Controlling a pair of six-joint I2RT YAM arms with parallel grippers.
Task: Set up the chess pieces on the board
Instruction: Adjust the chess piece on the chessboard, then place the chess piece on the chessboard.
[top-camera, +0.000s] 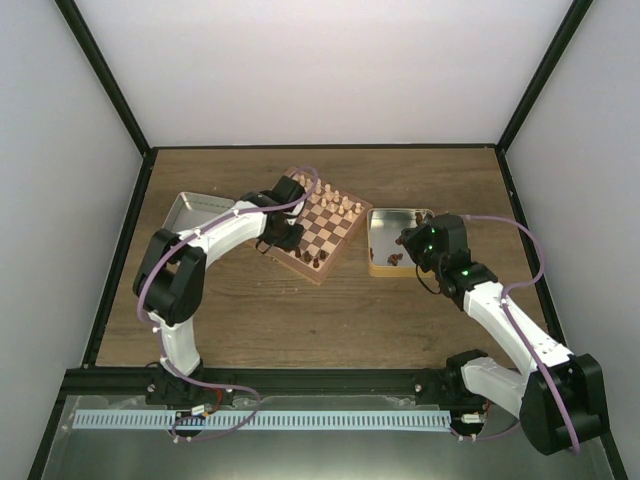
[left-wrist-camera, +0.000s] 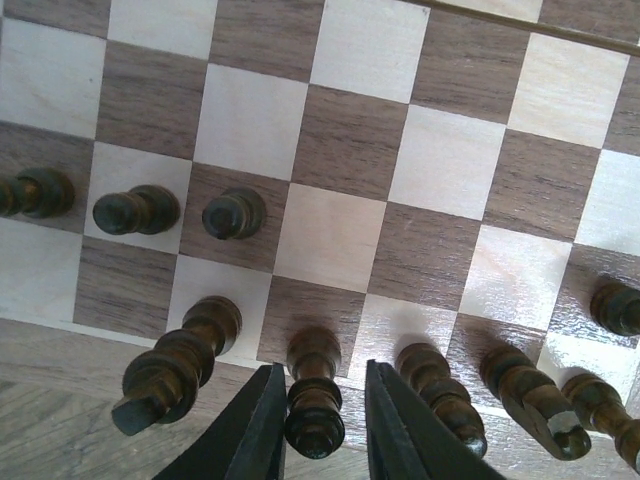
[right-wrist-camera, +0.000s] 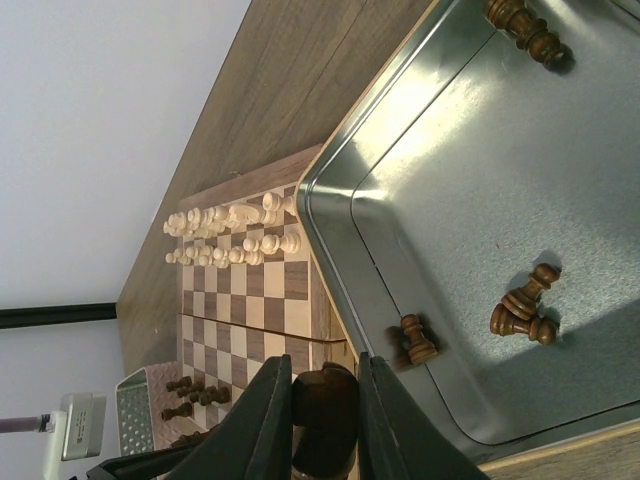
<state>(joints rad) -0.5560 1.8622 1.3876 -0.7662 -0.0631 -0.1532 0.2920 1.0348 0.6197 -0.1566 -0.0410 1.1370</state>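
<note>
Left end effector (left-wrist-camera: 322, 368) slightly spread, straddling dark piece (left-wrist-camera: 315, 425) on board (left-wrist-camera: 330, 130) edge row | right end effector (right-wrist-camera: 322, 365) pinching second piece (right-wrist-camera: 325, 420) | I count four loose in tin (right-wrist-camera: 470, 160), nine dark in left wrist view.

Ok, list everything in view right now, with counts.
board: one, brown checks, table centre
cream pieces: two rows, uncountable here, board's far edge
dark board pieces: at least nine, dark brown, near rows
right tin: one, metal, right of board
dark tin pieces: at least four, dark brown, in right tin
left tin: one, metal, left of board
table: one, brown wood
left tool: black, jaws flanking a back-row dark piece
right tool: black, shut on a carried piece by right tin
</note>
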